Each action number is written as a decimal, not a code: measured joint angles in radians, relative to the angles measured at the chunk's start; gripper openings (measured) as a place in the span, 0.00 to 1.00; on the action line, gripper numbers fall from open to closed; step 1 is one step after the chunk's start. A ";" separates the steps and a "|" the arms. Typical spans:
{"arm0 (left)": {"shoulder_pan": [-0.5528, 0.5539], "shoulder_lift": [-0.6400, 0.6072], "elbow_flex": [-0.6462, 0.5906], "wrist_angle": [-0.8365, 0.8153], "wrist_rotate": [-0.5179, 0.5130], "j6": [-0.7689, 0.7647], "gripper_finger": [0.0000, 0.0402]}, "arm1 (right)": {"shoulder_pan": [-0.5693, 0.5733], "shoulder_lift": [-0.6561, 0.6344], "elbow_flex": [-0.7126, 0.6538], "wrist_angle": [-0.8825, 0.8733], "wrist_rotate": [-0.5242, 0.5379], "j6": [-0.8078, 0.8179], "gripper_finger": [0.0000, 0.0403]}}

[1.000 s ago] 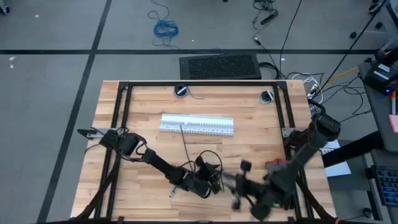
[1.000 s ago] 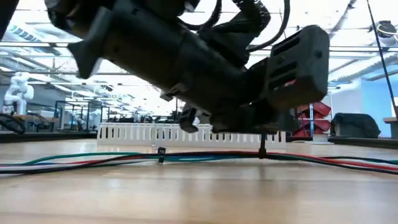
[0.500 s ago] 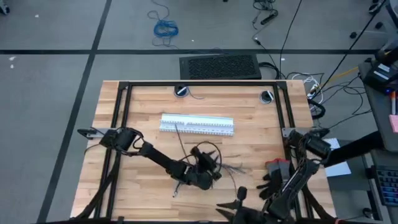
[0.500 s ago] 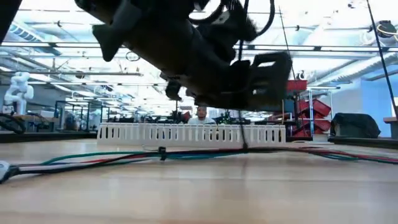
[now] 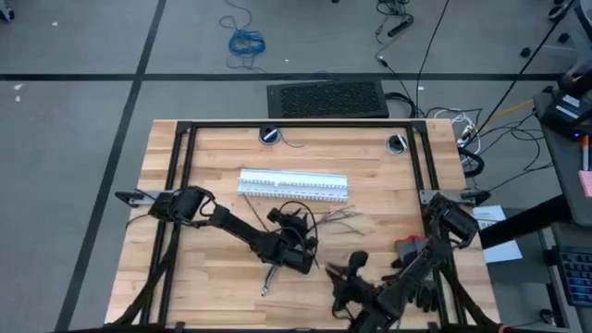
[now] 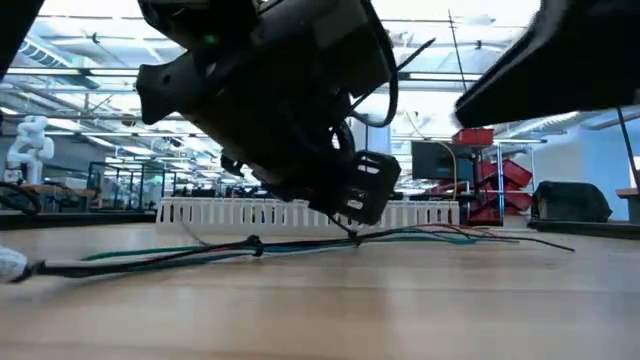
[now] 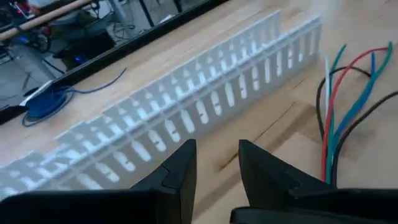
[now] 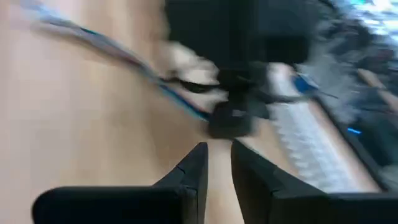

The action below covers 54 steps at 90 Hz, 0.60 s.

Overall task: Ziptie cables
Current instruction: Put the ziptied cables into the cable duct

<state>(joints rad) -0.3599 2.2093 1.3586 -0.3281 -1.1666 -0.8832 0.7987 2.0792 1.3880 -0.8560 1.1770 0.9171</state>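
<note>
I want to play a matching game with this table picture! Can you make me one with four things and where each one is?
Things:
1. white slotted strip
2. blue coiled cable
3. cables
4. right pincer

Places:
A. on the grey floor beyond the table
B. above the table's near edge, right of the middle
C. flat on the wood toward the far side of the table
D. on the wood just in front of the strip, by the left pincer

Pairs: 1-C, 2-A, 3-D, 4-B
</note>
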 joint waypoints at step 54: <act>-0.128 0.000 0.000 -0.124 0.192 -0.090 0.28 | -0.264 -0.024 -0.215 0.285 -0.260 -0.416 0.00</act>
<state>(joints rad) -0.4884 2.2093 1.3588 -0.4519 -0.9746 -0.9735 0.5345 2.0555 1.1731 -0.5706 0.9172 0.5008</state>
